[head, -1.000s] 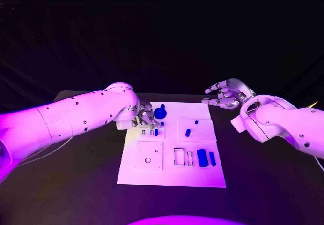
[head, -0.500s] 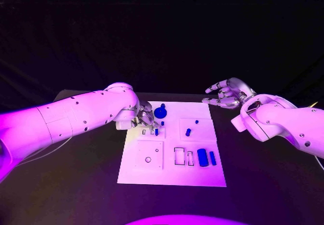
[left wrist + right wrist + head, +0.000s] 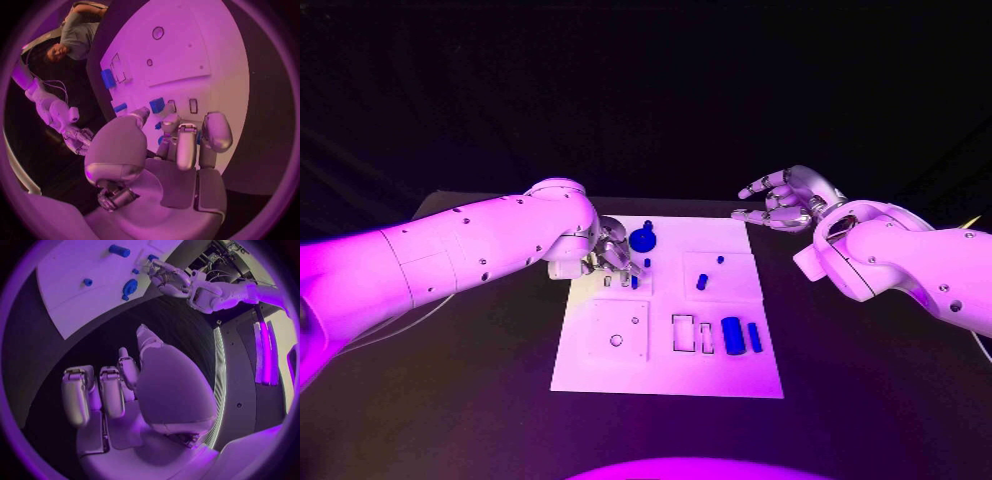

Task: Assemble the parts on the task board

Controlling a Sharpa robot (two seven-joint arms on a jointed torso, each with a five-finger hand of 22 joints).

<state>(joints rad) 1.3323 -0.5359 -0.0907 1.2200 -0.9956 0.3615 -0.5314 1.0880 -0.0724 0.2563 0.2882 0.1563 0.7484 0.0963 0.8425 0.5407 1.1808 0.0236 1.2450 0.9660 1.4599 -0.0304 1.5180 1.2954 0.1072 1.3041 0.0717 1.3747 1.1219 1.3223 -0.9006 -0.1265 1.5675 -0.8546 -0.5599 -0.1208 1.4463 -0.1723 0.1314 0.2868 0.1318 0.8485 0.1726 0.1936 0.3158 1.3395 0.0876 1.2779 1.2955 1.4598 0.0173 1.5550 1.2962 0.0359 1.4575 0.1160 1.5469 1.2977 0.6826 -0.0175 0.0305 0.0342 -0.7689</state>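
head view: one task board, seven blue parts.

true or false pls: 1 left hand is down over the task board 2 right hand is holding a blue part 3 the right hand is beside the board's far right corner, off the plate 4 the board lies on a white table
1. True: the left hand is down at the task board by its far left part.
2. False: the right hand holds nothing, fingers apart.
3. True: it is raised over the black table.
4. False: the table is black.
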